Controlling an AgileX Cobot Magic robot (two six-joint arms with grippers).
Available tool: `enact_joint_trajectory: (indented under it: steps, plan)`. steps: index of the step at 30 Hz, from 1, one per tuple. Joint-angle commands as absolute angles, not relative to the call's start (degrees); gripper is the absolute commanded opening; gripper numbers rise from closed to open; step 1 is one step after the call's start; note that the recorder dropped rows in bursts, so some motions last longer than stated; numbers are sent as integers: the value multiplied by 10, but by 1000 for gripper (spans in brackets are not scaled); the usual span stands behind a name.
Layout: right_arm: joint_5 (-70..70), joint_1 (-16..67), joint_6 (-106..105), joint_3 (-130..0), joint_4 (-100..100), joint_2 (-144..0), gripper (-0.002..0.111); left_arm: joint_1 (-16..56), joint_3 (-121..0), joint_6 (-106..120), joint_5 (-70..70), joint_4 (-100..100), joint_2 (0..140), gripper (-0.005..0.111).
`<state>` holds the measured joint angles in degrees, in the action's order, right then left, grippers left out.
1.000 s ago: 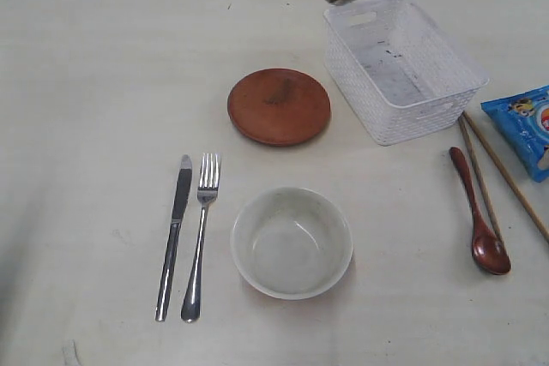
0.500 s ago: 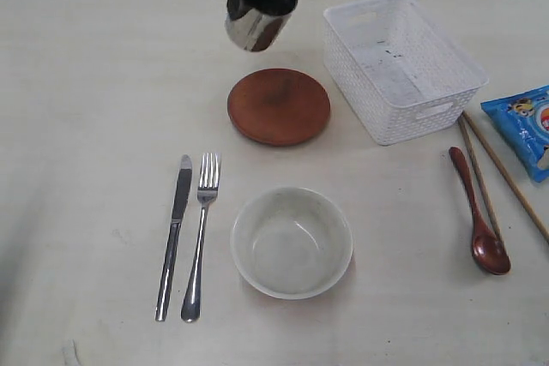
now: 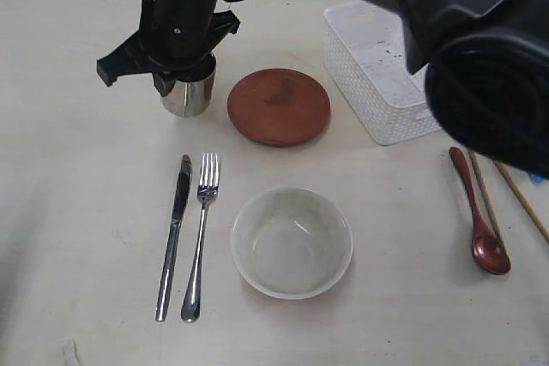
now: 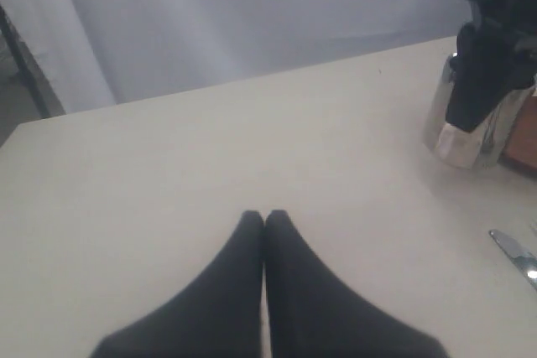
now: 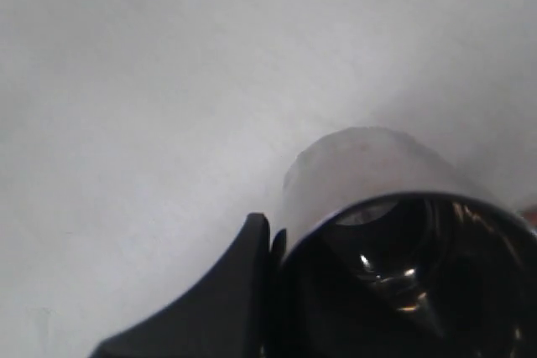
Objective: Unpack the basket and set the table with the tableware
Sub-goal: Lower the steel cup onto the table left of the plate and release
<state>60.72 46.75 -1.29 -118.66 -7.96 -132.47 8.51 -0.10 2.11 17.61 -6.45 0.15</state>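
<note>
My right gripper [image 3: 184, 73] has reached across to the left and is shut on the rim of the shiny steel cup [image 3: 189, 96], which is upright with its base at the table [image 3: 86, 212], just left of the reddish-brown plate [image 3: 279, 106]. The right wrist view looks into the cup [image 5: 361, 165], with one finger [image 5: 243, 282] outside its wall. Knife [image 3: 176, 229] and fork [image 3: 202, 229] lie left of the grey-green bowl [image 3: 292, 246]. At the right lie the red spoon [image 3: 476, 212] and the chopsticks [image 3: 485, 199]. My left gripper [image 4: 264, 220] is shut and empty over bare table.
The white basket [image 3: 360, 83] stands at the back right, partly hidden by my right arm [image 3: 480, 49], which fills the upper right of the exterior view. In the left wrist view the cup [image 4: 457, 132] shows far off to one side.
My right gripper carried the cup from above the basket leftward past the plate and lowered it to the table left of the plate. Everything else stayed put.
</note>
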Motion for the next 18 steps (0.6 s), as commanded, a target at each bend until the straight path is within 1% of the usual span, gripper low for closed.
enact_joint_trajectory:
  steps: [1,6,18]
  plan:
    - [636,469,-6,-1221,-62,-1351,-1,82,0,19,172,-58,0,0]
    - [614,469,0,-1225,-62,-1356,-1,82,0,19,172,-58,0,0]
    - [611,469,-9,-1225,-61,-1378,0,82,0,19,172,-58,0,0]
